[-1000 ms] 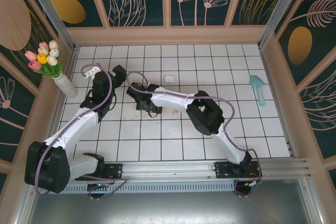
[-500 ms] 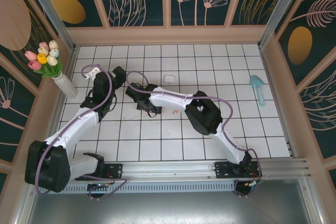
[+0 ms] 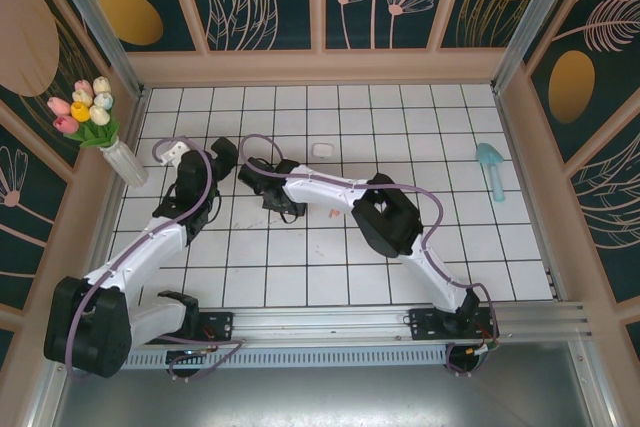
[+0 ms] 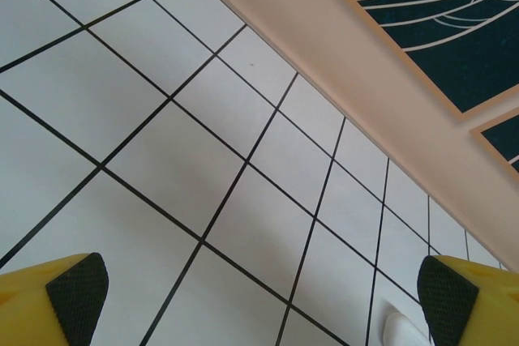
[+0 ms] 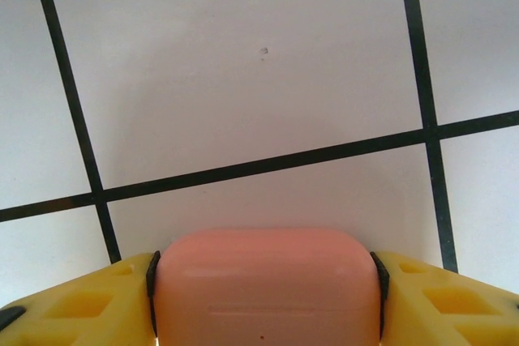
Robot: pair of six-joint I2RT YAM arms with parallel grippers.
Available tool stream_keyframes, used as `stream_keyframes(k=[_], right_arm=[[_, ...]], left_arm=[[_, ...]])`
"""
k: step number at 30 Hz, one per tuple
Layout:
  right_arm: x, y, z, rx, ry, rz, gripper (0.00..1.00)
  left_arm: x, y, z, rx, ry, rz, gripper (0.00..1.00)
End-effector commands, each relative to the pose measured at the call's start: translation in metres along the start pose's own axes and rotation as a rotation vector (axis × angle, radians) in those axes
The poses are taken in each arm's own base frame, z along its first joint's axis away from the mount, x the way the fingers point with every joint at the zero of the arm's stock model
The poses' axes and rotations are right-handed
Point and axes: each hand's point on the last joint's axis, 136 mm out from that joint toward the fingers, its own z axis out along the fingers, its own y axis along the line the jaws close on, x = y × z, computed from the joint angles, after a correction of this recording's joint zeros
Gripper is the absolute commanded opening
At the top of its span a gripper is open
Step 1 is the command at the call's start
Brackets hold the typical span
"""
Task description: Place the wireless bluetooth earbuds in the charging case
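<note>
Inside the right claw, clamped, sits the pink charging case, while the left claw gapes.

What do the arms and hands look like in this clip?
Left arm and right arm match: white links, black joint housings, a lilac cable looped along each. Left hand and right hand have yellow fingers with black pads.

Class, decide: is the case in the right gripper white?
No, the charging case clamped by the right gripper is salmon-pink.
</note>
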Motion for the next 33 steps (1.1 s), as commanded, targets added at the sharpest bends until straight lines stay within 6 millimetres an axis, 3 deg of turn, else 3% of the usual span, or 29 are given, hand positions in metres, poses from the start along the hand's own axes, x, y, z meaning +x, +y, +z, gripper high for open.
stream_keyframes(k=[1,8,14,22,28,33], right_arm=[[-0.004,-0.007,-0.005,-0.004,-0.010,0.018,0.43],[-0.045,-0.009,-0.048,-0.112,-0.093,0.103,0.42],[-0.084,-0.033,-0.073,-0.190,-0.150,0.203,0.42],[-0.136,-0.060,-0.099,-0.344,-0.189,0.361,0.42],[-0.157,-0.060,-0.116,-0.463,-0.189,0.446,0.42],[-0.161,-0.055,-0.120,-0.545,-0.161,0.498,0.41]], left_arm=[[-0.016,-0.009,-0.003,0.021,-0.044,0.010,0.99],[0.001,-0.018,0.000,0.109,0.013,0.062,0.99],[0.031,-0.050,-0.007,0.382,0.107,0.077,0.99],[0.054,-0.094,-0.037,0.761,0.182,0.043,0.98],[0.072,-0.119,-0.052,1.008,0.295,-0.067,0.86],[0.081,-0.127,-0.047,1.097,0.362,-0.154,0.74]])
